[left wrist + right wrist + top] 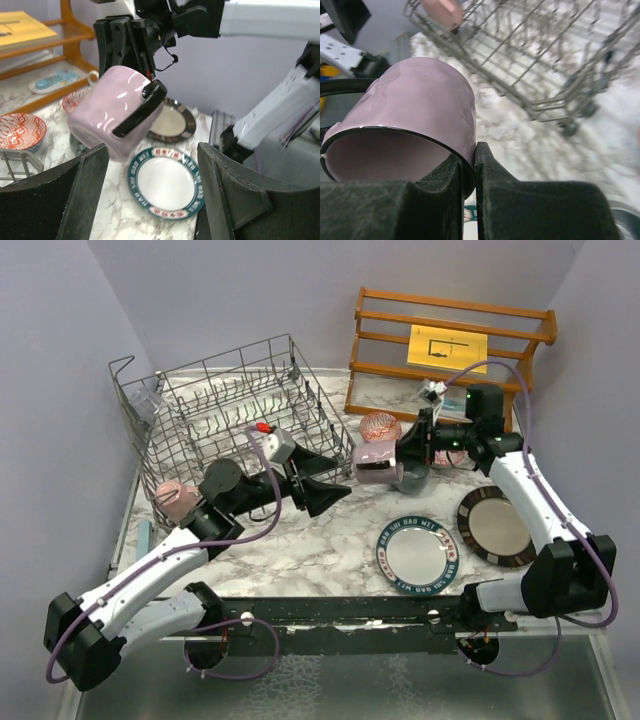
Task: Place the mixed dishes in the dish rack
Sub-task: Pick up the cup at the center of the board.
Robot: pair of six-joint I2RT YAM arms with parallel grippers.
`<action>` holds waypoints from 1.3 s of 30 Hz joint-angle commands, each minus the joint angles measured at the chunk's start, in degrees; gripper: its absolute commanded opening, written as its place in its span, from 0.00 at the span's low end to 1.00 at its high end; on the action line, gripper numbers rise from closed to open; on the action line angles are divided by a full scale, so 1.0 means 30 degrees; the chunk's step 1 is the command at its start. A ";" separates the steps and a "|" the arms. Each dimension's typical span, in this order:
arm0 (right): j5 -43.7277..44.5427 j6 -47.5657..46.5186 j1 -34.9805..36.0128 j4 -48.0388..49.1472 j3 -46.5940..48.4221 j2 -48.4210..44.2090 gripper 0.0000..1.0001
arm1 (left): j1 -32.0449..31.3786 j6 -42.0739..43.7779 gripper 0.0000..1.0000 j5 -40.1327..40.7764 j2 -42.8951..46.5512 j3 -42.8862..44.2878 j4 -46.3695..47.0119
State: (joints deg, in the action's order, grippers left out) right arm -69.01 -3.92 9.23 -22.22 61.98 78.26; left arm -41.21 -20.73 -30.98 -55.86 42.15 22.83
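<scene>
A mauve mug (378, 462) (112, 117) (415, 100) hangs tilted in the air just right of the dish rack (200, 370) (545, 60). My right gripper (403, 464) (475, 150) is shut on its dark rim, one finger inside and one outside. My left gripper (335, 495) (152, 150) stands open just left of the mug, with nothing between its fingers. A pink mug (178, 498) (442, 10) sits in the rack's near left corner. On the table lie a blue-rimmed lettered plate (417, 554) (167, 182) and a dark-rimmed plate (495, 526) (172, 120).
A red-patterned bowl (380, 426) (20, 131) sits behind the held mug, and a second bowl (75, 100) lies near it. The wooden slatted shelf (450, 340) with a yellow card (447, 347) stands at the back right. A light-blue-and-white flat item (55, 80) lies under it.
</scene>
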 commanded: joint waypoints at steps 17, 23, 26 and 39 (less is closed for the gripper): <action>0.2456 -1.2131 -0.1320 0.4477 0.6620 -0.2868 0.01 | -0.0003 -1.6857 0.83 0.0787 -0.5188 -0.0574 1.5695; 0.0239 -1.1701 -0.1320 0.7615 0.5762 -0.4038 0.01 | -0.0111 -2.1296 0.85 0.0792 -0.8080 0.0436 2.0301; -0.0006 -1.1707 -0.1328 0.8361 0.5356 -0.4422 0.01 | -0.0271 -2.2295 0.85 0.0919 -0.9312 0.0948 2.0742; -0.1108 -1.2384 -0.1320 1.0326 0.3051 -0.5361 0.01 | -0.2179 -2.1723 0.78 0.1420 -1.1304 0.3398 1.9454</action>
State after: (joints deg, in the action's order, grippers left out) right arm -69.87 -39.33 5.34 3.03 71.59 63.83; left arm -46.30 -85.95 -28.51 -87.96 49.74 79.26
